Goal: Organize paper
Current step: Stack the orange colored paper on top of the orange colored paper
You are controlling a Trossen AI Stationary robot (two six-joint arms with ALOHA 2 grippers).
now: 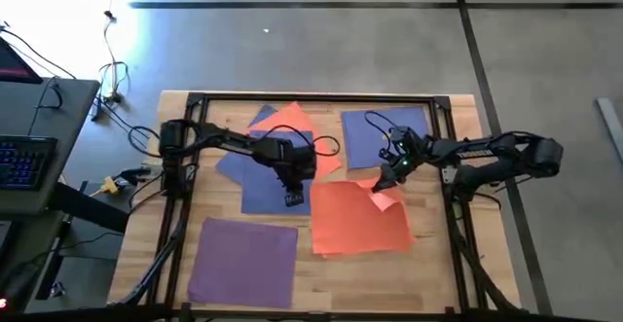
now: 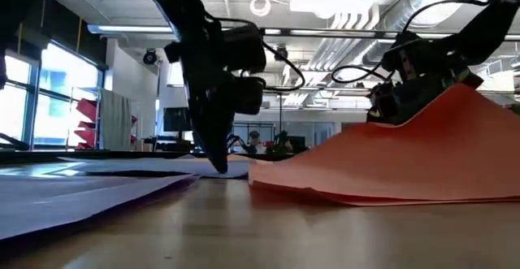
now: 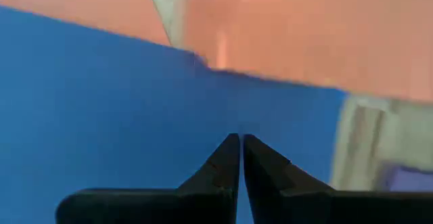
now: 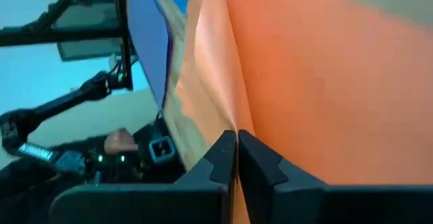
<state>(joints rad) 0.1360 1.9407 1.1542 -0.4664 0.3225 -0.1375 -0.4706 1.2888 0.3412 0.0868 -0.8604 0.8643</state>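
While my right arm stretches in over the table (image 1: 438, 264), its fingers (image 4: 237, 158) pinch the raised corner of the large orange paper sheet (image 1: 360, 220) at the table's centre-right; my left fingers (image 3: 241, 163), pressed together empty, touch the blue paper sheet (image 1: 268, 194). The low view shows the orange sheet's edge lifted.

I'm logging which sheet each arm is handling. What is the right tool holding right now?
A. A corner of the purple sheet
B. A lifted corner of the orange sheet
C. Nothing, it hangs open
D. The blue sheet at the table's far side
B: the right tool is shut on the orange sheet, whose corner rises off the table in the low view.
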